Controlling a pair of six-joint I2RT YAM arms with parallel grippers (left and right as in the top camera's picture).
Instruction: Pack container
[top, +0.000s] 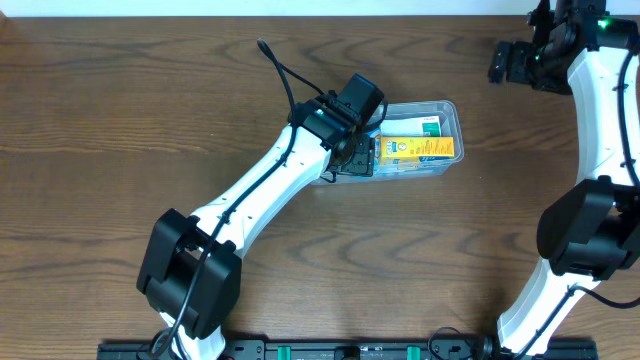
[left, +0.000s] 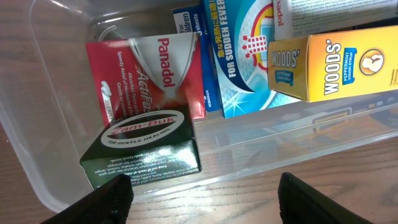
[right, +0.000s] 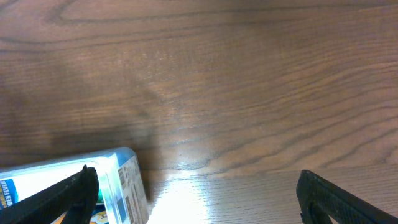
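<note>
The container (top: 452, 112) is a clear tub near the table's middle, holding several small boxes. In the left wrist view its see-through wall (left: 37, 93) encloses a dark green Zam-Buk box (left: 146, 146), a red Panadol box (left: 158, 71), a blue fever box (left: 239, 62) and a yellow Woods box (left: 339, 65). My left gripper (top: 358, 155) hangs over the tub's left end, open (left: 205, 205), with only the rim and wood between its fingers. My right gripper (top: 510, 62) is at the far back right, open (right: 199, 199) and holding nothing. A corner of the container (right: 121, 163) shows by its left finger.
The brown wooden table (top: 120, 110) stretches around the tub. The left arm (top: 260, 190) crosses from its base at the front edge to the tub. The right arm (top: 600, 120) runs along the right edge.
</note>
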